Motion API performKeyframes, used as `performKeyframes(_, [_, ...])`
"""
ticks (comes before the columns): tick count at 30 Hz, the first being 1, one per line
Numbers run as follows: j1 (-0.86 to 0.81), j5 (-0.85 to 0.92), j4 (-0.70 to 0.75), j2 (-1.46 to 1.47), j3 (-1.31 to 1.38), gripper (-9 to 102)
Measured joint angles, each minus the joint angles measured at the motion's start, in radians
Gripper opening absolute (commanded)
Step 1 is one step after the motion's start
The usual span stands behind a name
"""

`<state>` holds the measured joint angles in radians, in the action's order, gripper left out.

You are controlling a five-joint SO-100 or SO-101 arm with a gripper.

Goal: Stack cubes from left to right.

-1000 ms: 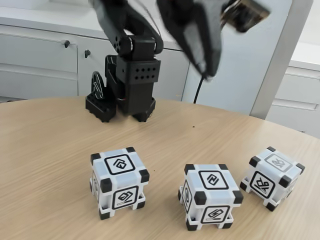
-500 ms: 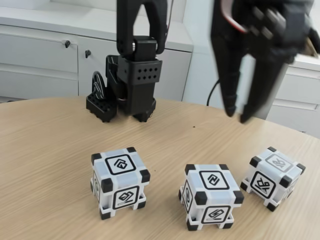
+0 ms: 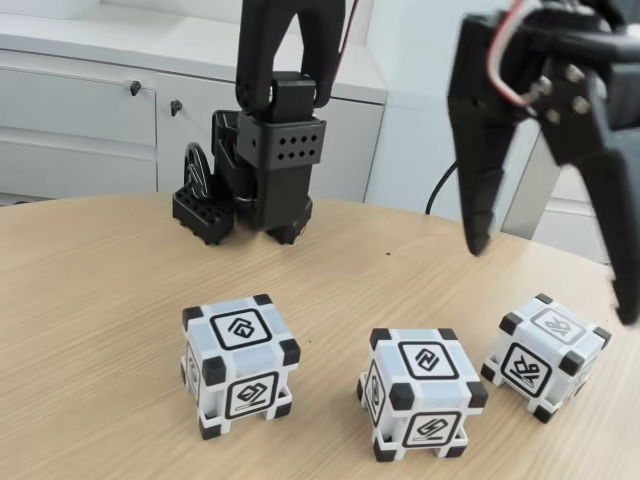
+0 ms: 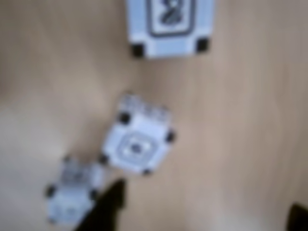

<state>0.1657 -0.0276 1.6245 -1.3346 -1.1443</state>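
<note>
Three cubes (image 3: 240, 365) (image 3: 420, 392) (image 3: 545, 355) are lined up near the table's (image 3: 90, 300) front edge, clear gaps seemingly left between them. The rear edge is blocked by the arm's base (image 3: 262, 180).

The bench (image 3: 100, 300) looked like pale wood with fine lines running through it, smooth and a bit dull. The three cubes (image 3: 240, 365) (image 3: 420, 392) (image 3: 545, 355) on the bench looked like hard white plastic with black plastic corners, smooth and slightly shiny. The gripper (image 3: 555, 285) above the bench looked like black plastic, matt, with small shiny metal screws. Behind the bench, the cupboards (image 3: 80, 120) looked smooth, pale grey and matt.
</note>
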Motion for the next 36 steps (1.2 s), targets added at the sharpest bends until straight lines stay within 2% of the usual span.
performKeyframes(9, [0.130, -0.026, -0.040, 0.040, 0.000, 36])
performKeyframes(18, [0.304, -0.130, -0.040, 0.071, 0.000, 35])
performKeyframes(23, [0.299, -0.207, -0.046, 0.204, 0.000, 35])
performKeyframes(31, [0.307, -0.212, -0.061, 0.365, 0.002, 34])
performKeyframes(36, [0.318, -0.202, -0.126, 0.377, 0.006, 25])
